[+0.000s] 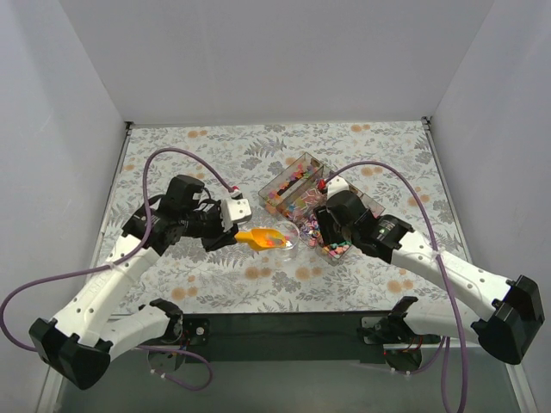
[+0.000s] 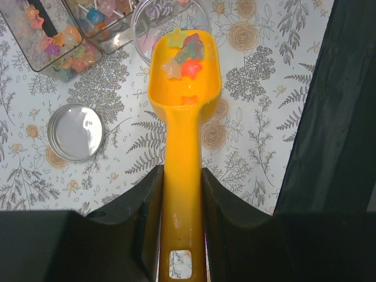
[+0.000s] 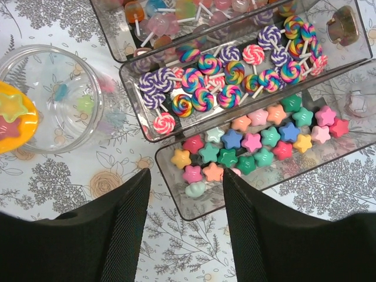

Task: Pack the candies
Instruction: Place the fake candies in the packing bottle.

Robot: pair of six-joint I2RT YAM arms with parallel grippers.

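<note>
My left gripper [image 2: 182, 171] is shut on the handle of an orange scoop [image 2: 183, 100] [image 1: 258, 237]. The scoop's bowl carries a few star-shaped candies [image 2: 183, 56] and hangs at the rim of a clear round jar [image 2: 147, 23] [image 1: 291, 237]. A few candies [image 3: 73, 100] lie inside the jar [image 3: 88, 126]. My right gripper [image 3: 185, 176] [image 1: 321, 227] stands open above the near corner of a clear tray [image 3: 176, 197] filled with star candies [image 3: 252, 144]; nothing is between its fingers.
A second tray holds swirl lollipops [image 3: 229, 76], and a third holds pale lollipops [image 3: 158, 20]. A round metal lid [image 2: 75, 132] lies on the flowered tablecloth behind the scoop. White walls close in the table on three sides.
</note>
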